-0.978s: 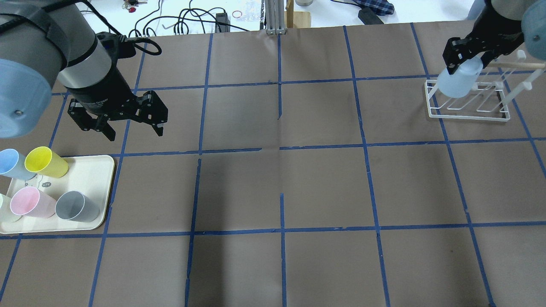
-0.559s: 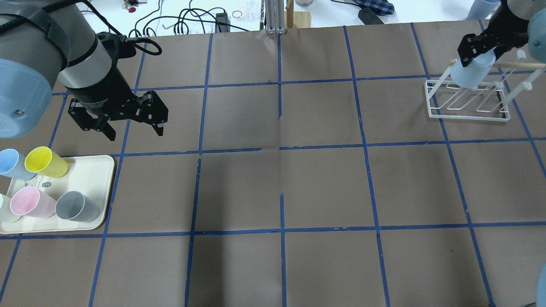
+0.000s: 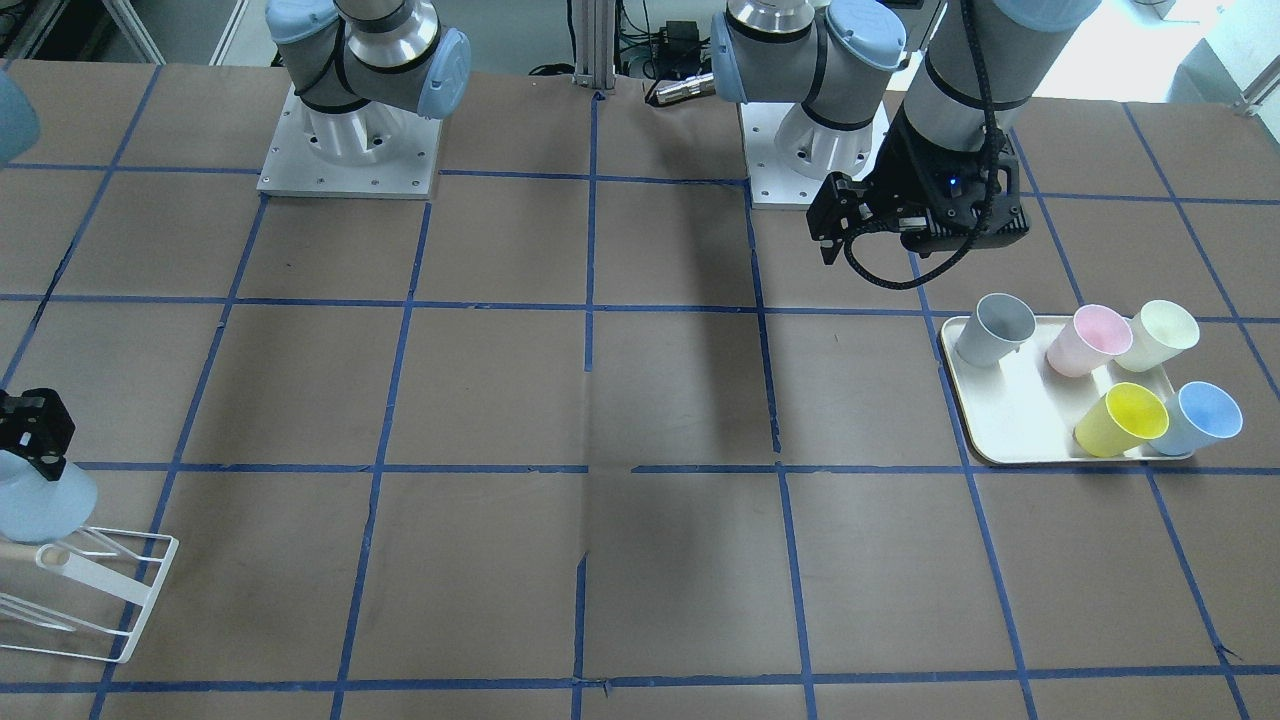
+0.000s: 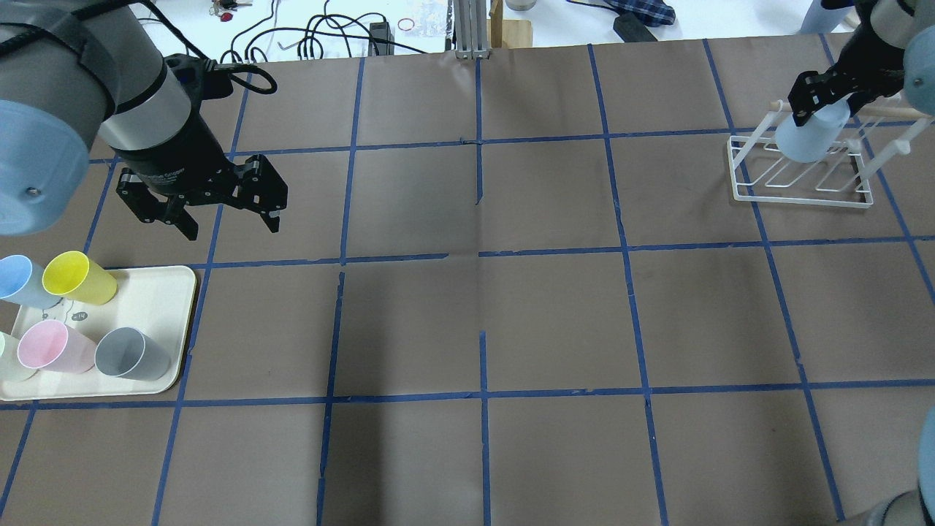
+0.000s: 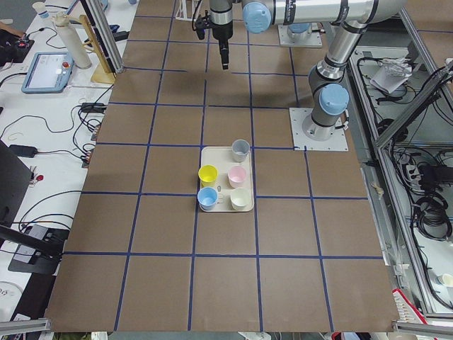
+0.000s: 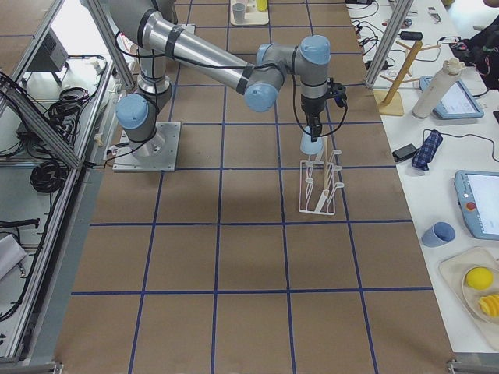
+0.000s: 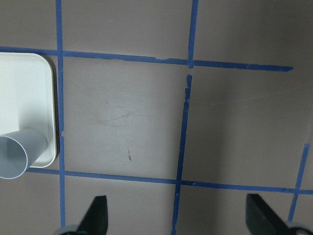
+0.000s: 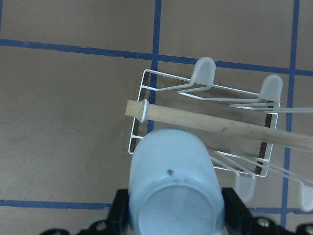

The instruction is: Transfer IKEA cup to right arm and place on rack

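The overhead view shows both grippers at once. The right gripper [image 4: 819, 108] has its fingers clamped on the narrow base end of the cup [image 4: 807, 139], which hangs tilted, mouth down, over the left end of the rack [image 4: 803, 202], just beside the end of the dowel [image 4: 887, 111]. Far across the table [image 4: 482, 321], the left gripper [image 4: 232, 228] hangs with fingers spread and empty, near a corner of the tray [image 4: 150, 296]. The front-facing view shows all five cups on the tray uncropped: grey [image 3: 990, 330], pink [image 3: 1088, 340], cream [image 3: 1160, 335], yellow [image 3: 1120, 420] and blue [image 3: 1200, 418]. It also shows a cable [image 3: 900, 280] looping under the left gripper. The cup sits at the left edge of this view, with its wide rim lowest. The left side view takes in the tray end of the table and the left arm reaching over it. The right side view gives height: the cup's rim hangs about level with the prong tips at the rack's far end, and it cannot be told whether they touch. The left wrist view shows two fingertips [image 7: 98, 215] wide apart over bare table, with the grey cup's mouth at the tray's corner. The right wrist view looks straight down on the cup's round base, which is pale whitish-blue and smooth with a small dimple near its far edge. Black fingers [image 8: 120, 210] press both sides of the cup, and the dowel crosses just beyond it.
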